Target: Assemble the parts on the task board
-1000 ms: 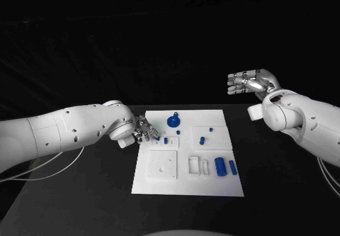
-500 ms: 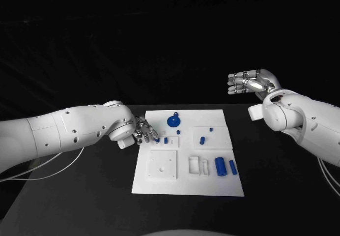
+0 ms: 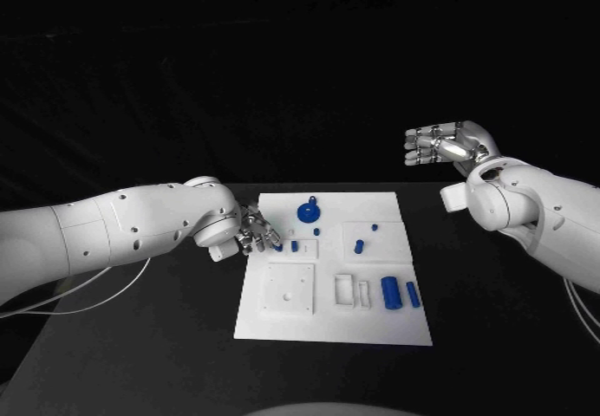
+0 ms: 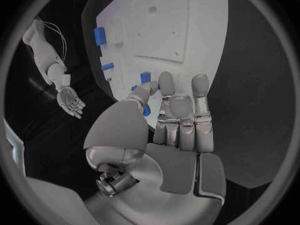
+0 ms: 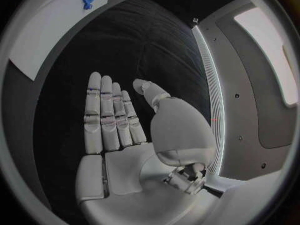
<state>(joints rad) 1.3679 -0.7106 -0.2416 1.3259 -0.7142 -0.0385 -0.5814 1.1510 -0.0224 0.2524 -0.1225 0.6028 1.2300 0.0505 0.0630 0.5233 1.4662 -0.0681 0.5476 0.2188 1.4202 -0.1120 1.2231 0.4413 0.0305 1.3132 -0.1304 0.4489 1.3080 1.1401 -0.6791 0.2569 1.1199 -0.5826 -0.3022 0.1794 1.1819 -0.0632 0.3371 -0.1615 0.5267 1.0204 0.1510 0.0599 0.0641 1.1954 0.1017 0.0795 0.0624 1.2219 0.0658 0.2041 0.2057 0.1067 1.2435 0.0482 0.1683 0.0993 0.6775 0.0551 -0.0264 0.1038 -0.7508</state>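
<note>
l hand (image 3: 257,232) at task board (image 3: 328,329) left edge, thumb+finger pinched small blue part (image 4: 145,110) | r hand (image 3: 446,146) raised well apart, fingers straight, empty | l nearer

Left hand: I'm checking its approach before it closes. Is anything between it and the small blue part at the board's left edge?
Nothing visible stands between them. The left hand is at the task board's left edge, its fingertips right by the small blue part; whether they touch it I cannot tell.
</note>
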